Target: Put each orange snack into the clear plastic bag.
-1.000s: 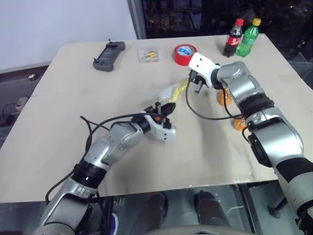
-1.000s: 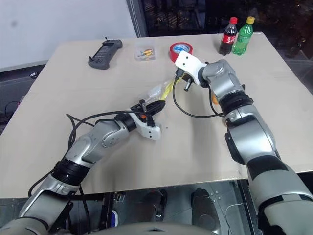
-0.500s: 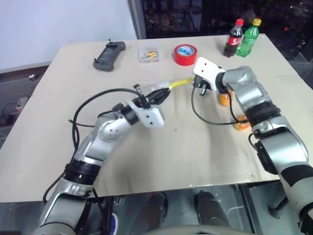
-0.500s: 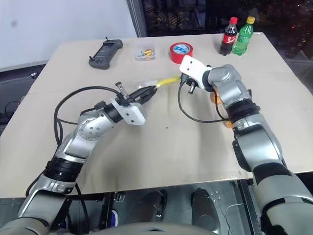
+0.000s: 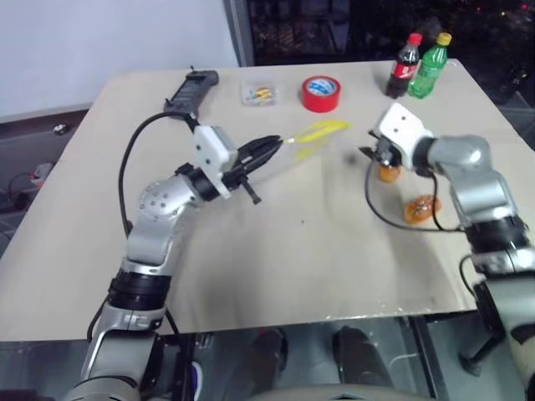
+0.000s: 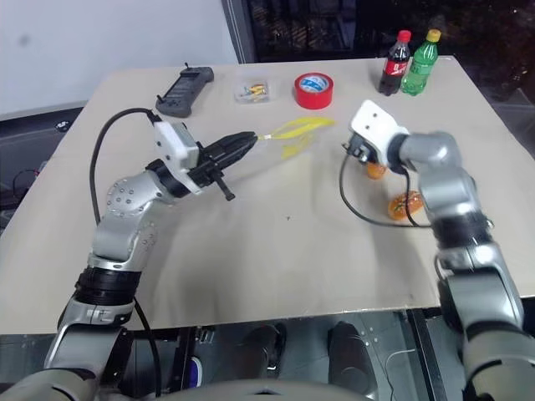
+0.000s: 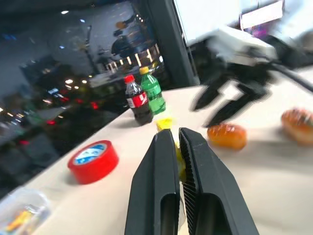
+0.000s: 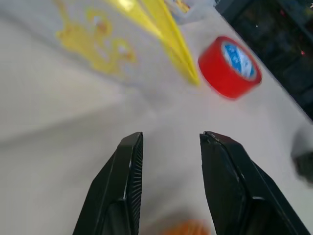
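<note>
Bright even overhead light, soft shadows, wrist views motion-blurred

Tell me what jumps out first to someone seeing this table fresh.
The left hand is shut on the clear plastic bag, holding it out over the middle of the table with its yellow seal strip toward the red tape roll. To the right, the right hand is open beside two orange snacks lying on the table. Two bottles stand at the far right corner.
</note>
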{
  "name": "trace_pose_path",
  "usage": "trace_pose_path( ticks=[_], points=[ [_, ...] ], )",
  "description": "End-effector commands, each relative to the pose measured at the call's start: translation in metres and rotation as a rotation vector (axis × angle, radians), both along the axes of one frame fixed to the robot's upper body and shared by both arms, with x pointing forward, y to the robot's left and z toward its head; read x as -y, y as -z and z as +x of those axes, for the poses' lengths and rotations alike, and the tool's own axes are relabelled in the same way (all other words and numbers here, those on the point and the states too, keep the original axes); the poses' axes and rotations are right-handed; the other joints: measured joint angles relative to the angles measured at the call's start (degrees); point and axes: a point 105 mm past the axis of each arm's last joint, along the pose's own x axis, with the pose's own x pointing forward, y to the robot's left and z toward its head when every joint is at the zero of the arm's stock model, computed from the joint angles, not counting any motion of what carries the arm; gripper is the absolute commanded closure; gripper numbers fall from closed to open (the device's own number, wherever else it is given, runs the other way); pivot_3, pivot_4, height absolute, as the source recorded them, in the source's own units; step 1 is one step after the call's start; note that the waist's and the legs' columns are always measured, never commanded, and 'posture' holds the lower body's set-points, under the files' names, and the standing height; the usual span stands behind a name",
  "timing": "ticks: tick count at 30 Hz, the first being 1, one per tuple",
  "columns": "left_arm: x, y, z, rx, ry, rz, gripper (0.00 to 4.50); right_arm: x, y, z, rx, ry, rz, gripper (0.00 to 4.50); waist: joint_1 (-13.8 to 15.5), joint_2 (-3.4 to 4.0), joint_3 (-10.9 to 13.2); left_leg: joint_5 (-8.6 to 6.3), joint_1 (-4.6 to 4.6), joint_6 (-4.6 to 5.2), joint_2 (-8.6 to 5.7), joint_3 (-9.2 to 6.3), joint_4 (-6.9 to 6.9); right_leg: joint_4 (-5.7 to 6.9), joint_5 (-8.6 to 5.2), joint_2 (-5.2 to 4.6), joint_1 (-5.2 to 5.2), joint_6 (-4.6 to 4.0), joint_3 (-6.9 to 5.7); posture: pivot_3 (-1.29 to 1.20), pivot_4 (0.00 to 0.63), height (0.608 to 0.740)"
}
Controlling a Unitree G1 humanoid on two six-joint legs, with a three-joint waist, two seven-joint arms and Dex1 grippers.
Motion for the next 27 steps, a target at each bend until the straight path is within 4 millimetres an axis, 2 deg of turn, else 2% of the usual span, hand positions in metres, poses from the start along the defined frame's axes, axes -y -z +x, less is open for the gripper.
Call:
trace_pose_path(
  ticks=[1,2,3,5,8,13,15,19,24,26,27],
  points=[
    [-0.015,-0.018,-0.009,-0.043,0.130,-0.064,4.50,0.005,-0.028,-0.027,0.063,0.041,0.086,2.64,-0.2,0.01,0.0,-0.06,0.02,0.10,0.00,0.02,0.02,0.02,0.00,0.01,0.00,0.00,0.02,0.00,0.150,0.740],
    [-0.019,-0.022,-0.014,-0.054,0.186,-0.090,4.50,0.005,-0.026,-0.034,0.050,0.056,0.119,3.18,-0.3,0.01,0.0,-0.08,0.03,0.13,0.02,0.02,0.03,0.04,0.00,0.03,0.00,0.00,0.03,0.00,0.150,0.740],
    [-0.022,-0.025,-0.019,-0.064,0.236,-0.107,4.50,0.003,-0.024,-0.041,0.039,0.058,0.148,3.51,-0.3,0.01,0.0,-0.08,0.07,0.13,0.04,0.03,0.05,0.04,0.00,0.05,0.04,0.00,0.03,0.00,0.150,0.740],
    [-0.028,-0.029,-0.029,-0.105,0.334,-0.146,4.50,-0.011,-0.026,-0.055,0.019,0.035,0.260,4.47,-0.3,0.00,0.0,-0.08,0.08,0.13,0.11,-0.01,0.07,0.05,0.00,0.09,0.08,0.00,-0.01,0.00,0.150,0.740],
    [-0.034,-0.025,-0.033,-0.142,0.374,-0.128,4.50,-0.032,-0.025,-0.067,0.000,-0.001,0.341,4.47,-0.3,0.00,0.0,-0.08,0.12,0.13,0.13,-0.01,0.07,0.05,0.01,0.11,0.11,-0.01,0.00,0.00,0.150,0.740],
    [-0.040,-0.012,-0.037,-0.196,0.377,-0.105,4.50,-0.066,-0.014,-0.072,-0.055,-0.064,0.395,4.47,0.4,0.00,0.0,-0.09,0.14,0.14,0.10,0.01,0.08,-0.04,0.02,0.07,0.17,-0.02,0.00,0.00,0.150,0.740],
    [-0.041,-0.009,-0.039,-0.203,0.371,-0.101,4.50,-0.074,-0.014,-0.073,-0.063,-0.087,0.407,4.47,0.6,0.00,0.0,-0.09,0.13,0.13,0.11,0.00,0.06,-0.01,0.03,0.08,0.14,-0.03,0.00,0.00,0.150,0.740],
    [-0.046,-0.006,-0.040,-0.206,0.340,-0.091,4.50,-0.076,-0.016,-0.078,-0.060,-0.131,0.394,4.47,1.2,-0.01,0.0,-0.09,0.11,0.13,0.10,-0.03,0.06,-0.09,0.03,0.05,0.18,-0.04,-0.05,0.00,0.150,0.740],
    [-0.049,-0.003,-0.039,-0.194,0.307,-0.073,4.50,-0.057,-0.025,-0.084,-0.023,-0.155,0.305,4.47,1.3,-0.01,0.0,-0.09,0.10,0.14,0.09,-0.05,0.06,-0.13,0.03,0.06,0.18,-0.04,-0.09,0.00,0.150,0.740],
    [-0.050,-0.004,-0.038,-0.190,0.300,-0.081,4.50,-0.056,-0.029,-0.086,-0.014,-0.166,0.312,3.63,1.1,-0.01,0.0,-0.10,0.10,0.14,0.11,-0.06,0.05,-0.14,0.03,0.06,0.19,-0.04,-0.11,0.00,0.150,0.740],
    [-0.049,-0.003,-0.037,-0.184,0.294,-0.078,4.50,-0.057,-0.031,-0.087,-0.012,-0.163,0.332,3.02,1.1,-0.01,0.0,-0.10,0.11,0.14,0.12,-0.05,0.04,-0.14,0.03,0.07,0.19,-0.04,-0.10,0.00,0.150,0.740]
  ],
)
